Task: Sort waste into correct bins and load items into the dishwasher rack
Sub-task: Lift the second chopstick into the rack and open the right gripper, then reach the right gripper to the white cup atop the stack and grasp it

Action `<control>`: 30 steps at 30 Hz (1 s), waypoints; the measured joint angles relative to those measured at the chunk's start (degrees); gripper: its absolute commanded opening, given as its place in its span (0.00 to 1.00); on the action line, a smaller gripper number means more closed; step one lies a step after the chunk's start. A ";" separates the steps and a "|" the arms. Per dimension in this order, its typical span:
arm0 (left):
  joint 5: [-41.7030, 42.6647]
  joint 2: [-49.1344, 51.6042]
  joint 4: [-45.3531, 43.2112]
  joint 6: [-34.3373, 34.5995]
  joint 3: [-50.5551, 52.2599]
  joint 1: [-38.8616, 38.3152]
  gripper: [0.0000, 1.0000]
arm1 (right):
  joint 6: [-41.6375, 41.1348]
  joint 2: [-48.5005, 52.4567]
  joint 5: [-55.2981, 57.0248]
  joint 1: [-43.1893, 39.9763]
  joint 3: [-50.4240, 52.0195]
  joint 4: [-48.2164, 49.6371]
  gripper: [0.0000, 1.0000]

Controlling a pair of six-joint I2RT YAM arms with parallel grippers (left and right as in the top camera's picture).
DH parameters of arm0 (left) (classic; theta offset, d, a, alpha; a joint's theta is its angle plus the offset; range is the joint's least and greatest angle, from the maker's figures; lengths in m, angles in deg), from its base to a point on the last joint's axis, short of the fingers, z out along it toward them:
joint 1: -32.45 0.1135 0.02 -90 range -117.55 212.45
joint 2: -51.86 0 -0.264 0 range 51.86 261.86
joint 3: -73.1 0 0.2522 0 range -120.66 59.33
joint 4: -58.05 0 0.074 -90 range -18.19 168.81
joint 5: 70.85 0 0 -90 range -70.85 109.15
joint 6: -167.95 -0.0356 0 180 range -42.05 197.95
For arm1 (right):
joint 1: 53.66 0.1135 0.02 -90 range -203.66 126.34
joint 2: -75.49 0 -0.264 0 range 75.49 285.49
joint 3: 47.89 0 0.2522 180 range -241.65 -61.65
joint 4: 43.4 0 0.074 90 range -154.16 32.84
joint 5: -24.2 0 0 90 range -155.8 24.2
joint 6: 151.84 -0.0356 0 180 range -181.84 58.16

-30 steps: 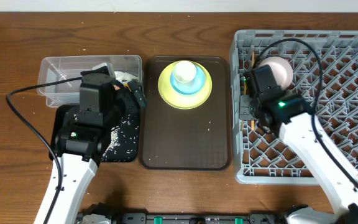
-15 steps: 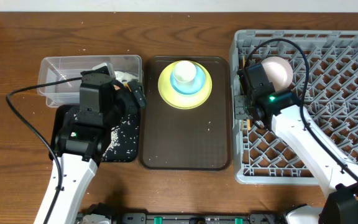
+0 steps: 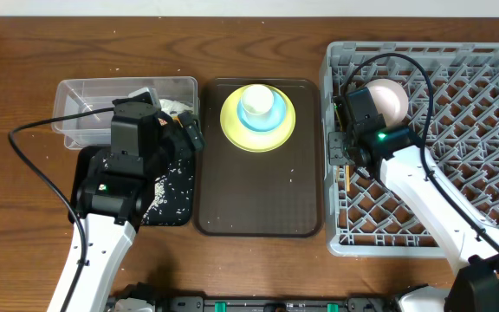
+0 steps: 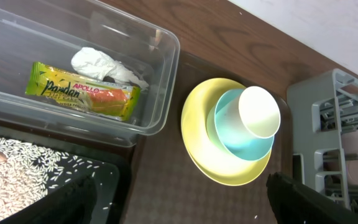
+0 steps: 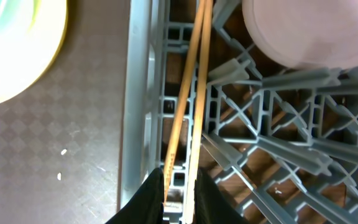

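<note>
Chopsticks lie along the rack's left edge.
Overhead: the right arm (image 3: 410,178) is beside the smooth pale bowl (image 3: 388,100) in the grey lattice rack (image 3: 492,130). Left wrist: the left tool (image 4: 191,199) gapes wide above the bench; a crinkled wrapper (image 4: 82,93) sits in the clear tub (image 4: 160,81). Right wrist: the right tool (image 5: 179,200) flanks two slim wooden chopsticks (image 5: 188,93); I cannot tell if it grips them.

Left gripper (image 4: 185,200) wide, right gripper (image 5: 179,198) narrow

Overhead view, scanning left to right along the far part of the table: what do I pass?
Clear plastic tub → yellow-green plate on the brown serving tray → white bowl in the grey dishwasher rack.
</note>
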 measured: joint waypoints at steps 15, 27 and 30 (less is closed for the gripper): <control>0.02 0.00 0.00 0.00 0.00 0.00 0.90 | 4.26 0.24 -15.85 0.00 -8.39 2.51 0.13; 0.00 0.00 -0.04 0.00 0.00 0.00 0.90 | 12.52 1.84 -21.70 2.47 -16.17 24.17 0.33; 0.00 0.00 -0.02 -0.02 0.00 0.00 0.90 | 14.67 4.85 -21.94 3.96 -16.20 27.50 0.35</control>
